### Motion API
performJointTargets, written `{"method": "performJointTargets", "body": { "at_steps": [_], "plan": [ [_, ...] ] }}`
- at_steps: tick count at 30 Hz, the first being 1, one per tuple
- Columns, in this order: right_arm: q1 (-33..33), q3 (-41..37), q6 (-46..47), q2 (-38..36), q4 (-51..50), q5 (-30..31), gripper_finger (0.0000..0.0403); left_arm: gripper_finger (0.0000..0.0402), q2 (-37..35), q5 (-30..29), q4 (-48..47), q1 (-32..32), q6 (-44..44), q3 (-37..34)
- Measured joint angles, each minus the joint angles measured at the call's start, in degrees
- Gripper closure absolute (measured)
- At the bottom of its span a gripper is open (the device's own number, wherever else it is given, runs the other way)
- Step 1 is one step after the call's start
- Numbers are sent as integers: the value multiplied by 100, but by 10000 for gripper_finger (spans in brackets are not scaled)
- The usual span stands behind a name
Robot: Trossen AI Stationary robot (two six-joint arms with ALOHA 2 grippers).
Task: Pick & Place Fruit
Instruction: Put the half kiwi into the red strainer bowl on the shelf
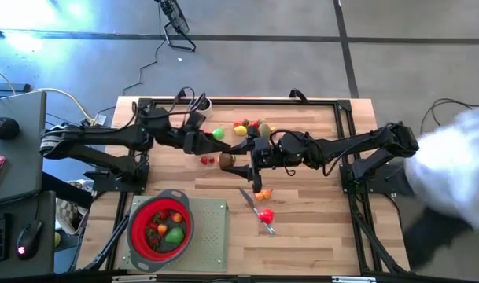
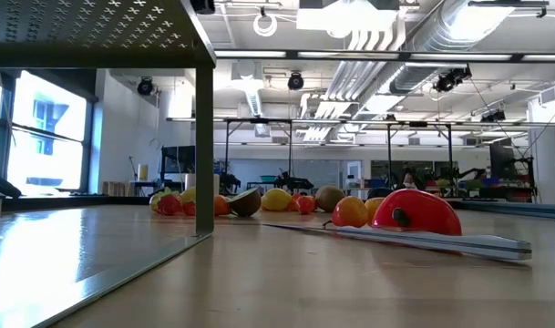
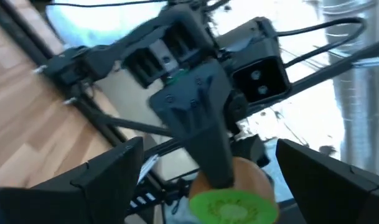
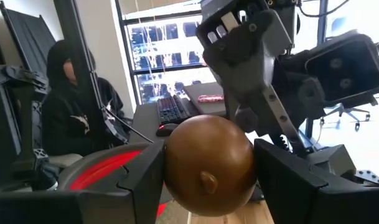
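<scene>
My right gripper (image 4: 211,186) reaches level from the table's right, high over the middle of the table (image 1: 247,155), and is shut on a kiwi half (image 4: 208,165). The half's brown back faces my right wrist. Its green cut face (image 3: 229,205) faces my left gripper (image 3: 217,186). My left gripper (image 1: 208,145) comes level from the table's left, open, with its fingers (image 3: 108,180) wide on either side of the kiwi half and apart from it. More fruit lies on the table (image 1: 247,126). A red strainer bowl (image 1: 141,236) at the near left holds some fruit. My right gripper pinches the kiwi half between its two fingers (image 4: 139,180), on two opposite sides of its brown round skin (image 4: 177,171). The fingers come level from the table's right. The half hangs clear of the table, cut face turned away from the gripper.
A slim knife (image 1: 247,198) and a red fruit half (image 1: 264,215) lie near the front middle, with an orange fruit (image 1: 263,192) beside them. The bowl stands on a grey-green metal stand. A person (image 4: 71,106) sits beyond the table, and a white blurred shape (image 1: 459,157) shows at the right.
</scene>
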Motion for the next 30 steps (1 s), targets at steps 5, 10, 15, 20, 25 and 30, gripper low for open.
{"method": "performJointTargets", "body": {
  "at_steps": [5,10,15,20,25,30],
  "plan": [
    [-1,0,-227,-2,-71,257,190,44,173,35,406,0,-101,0],
    [-36,2,-332,-2,-51,325,190,44,276,38,443,0,-139,-6],
    [-42,2,-447,-2,-123,556,190,44,356,-72,480,-174,-92,-9],
    [-42,2,-569,-2,-123,702,190,44,345,-542,467,-399,38,-6],
    [-42,2,-592,-2,-119,754,190,44,345,-654,491,-424,33,-6],
    [-42,2,-592,-2,-121,850,190,44,345,-823,492,-422,35,-6]
  ]
}}
